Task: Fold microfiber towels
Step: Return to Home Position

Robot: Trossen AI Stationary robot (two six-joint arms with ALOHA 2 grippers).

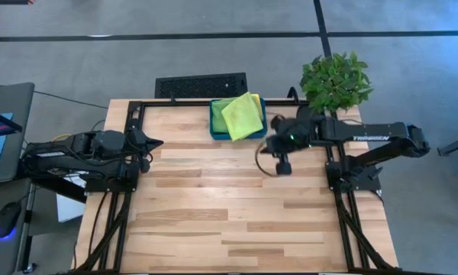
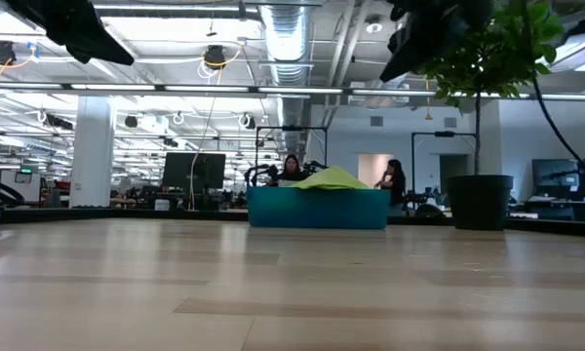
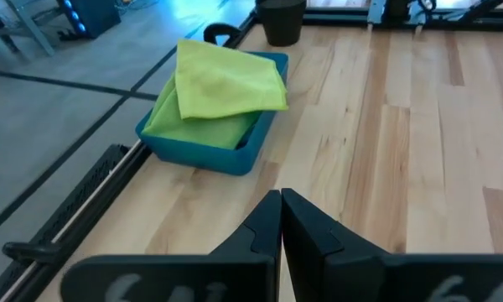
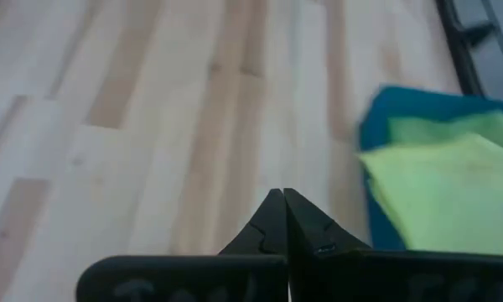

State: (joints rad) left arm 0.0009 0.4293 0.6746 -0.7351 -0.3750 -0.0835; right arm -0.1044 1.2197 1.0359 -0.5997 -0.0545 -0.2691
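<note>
Landmark: the teal bin (image 3: 203, 156), at the far edge of the worktop (image 1: 214, 221), about the middle of that edge.
Towels: folded and stacked inside the bin. A yellow-green towel (image 1: 243, 114) lies on top, turned askew. A greener towel (image 1: 218, 107) shows beneath it. How many more lie under these cannot be told.
Pile height: in the low view the top towel humps up above the bin's rim.
Overhang: one corner of the top towel reaches to, or just over, the rim on the right arm's side.
Rest of the worktop: no loose towel shows anywhere around the bin.
Left hand (image 3: 281, 195): fingers pressed together, gripping nothing, well apart from the bin on the left arm's side.
Right hand (image 4: 283, 195): fingers also pressed together and empty, near the bin's corner on the right arm's side, above bare wood.
Cable loop (image 1: 266, 164): hangs from the right arm, close to that same bin corner.
Plant (image 1: 336, 80): stands beside the bin, behind the right arm.
Stage, as judged: folding looks done, and the arms have only to pull clear.
Risk one: a low sweep by the right hand or its cable loop could catch the overhanging corner and drag the towel out.
Risk two: a knock against the bin wall could slide the loose top towel off.
Risk three: the arm could brush the plant's leaves.
</note>
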